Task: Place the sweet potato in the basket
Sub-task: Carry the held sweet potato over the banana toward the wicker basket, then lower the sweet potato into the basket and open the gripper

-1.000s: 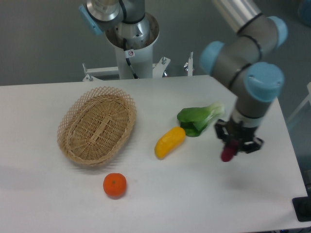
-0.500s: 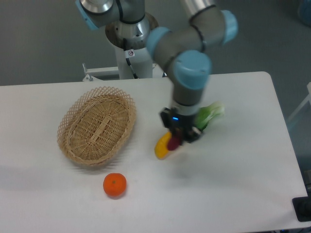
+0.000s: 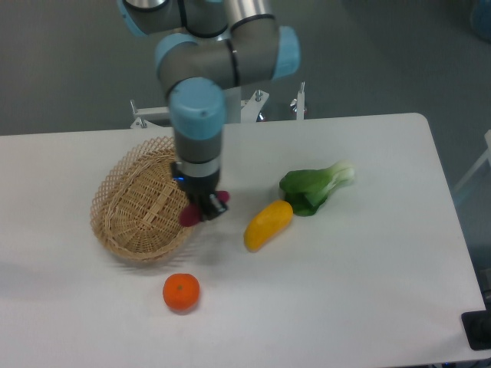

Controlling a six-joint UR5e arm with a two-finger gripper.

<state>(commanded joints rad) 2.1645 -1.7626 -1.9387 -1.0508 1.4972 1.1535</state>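
There the end effector (image 3: 202, 209) was clamped on the sweet potato (image 3: 189, 215), holding it over the basket's (image 3: 130, 201) four o'clock rim. On the surface (image 3: 368, 291), a yellow vegetable (image 3: 268, 225) lay at the basket's three o'clock, an orange (image 3: 181, 293) at six.

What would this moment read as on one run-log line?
phase: carry | gripper: shut on small reddish-purple sweet potato | position: over right rim of oval woven wicker basket | release: not yet
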